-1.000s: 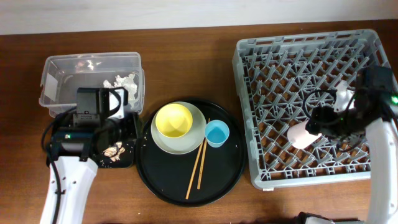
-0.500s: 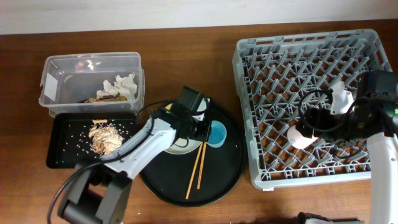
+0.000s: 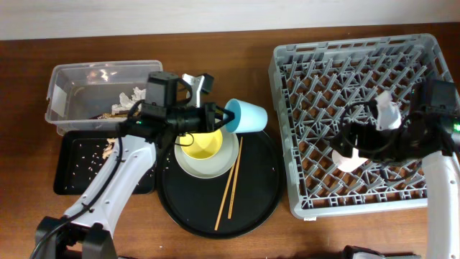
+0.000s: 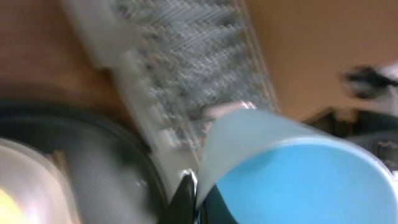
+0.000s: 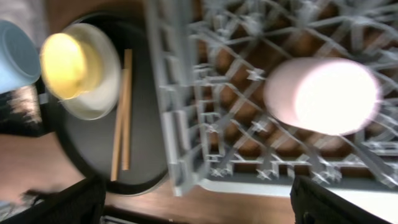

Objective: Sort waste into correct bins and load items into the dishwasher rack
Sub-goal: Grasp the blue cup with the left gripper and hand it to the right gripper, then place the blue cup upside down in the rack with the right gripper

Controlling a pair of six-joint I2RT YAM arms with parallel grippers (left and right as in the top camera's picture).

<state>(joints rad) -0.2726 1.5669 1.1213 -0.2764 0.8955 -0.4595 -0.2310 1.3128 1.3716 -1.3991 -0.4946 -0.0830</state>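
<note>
Overhead, I see my left gripper (image 3: pixel 224 115) clamped on the rim of the blue cup (image 3: pixel 248 116), holding it tipped sideways above the far edge of the round tray (image 3: pixel 266 194), beside the yellow bowl (image 3: pixel 200 139). My right gripper (image 3: pixel 351 140) hangs spread wide over the pink cup (image 5: pixel 320 96), which sits in the rack (image 3: pixel 316 65).

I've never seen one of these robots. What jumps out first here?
The left gripper holds a light blue cup tipped sideways over the round black tray's edge. On the right, the big grey dishwasher rack dominates, with a pink cup in it. A bright yellow bowl sits on a grey plate.
</note>
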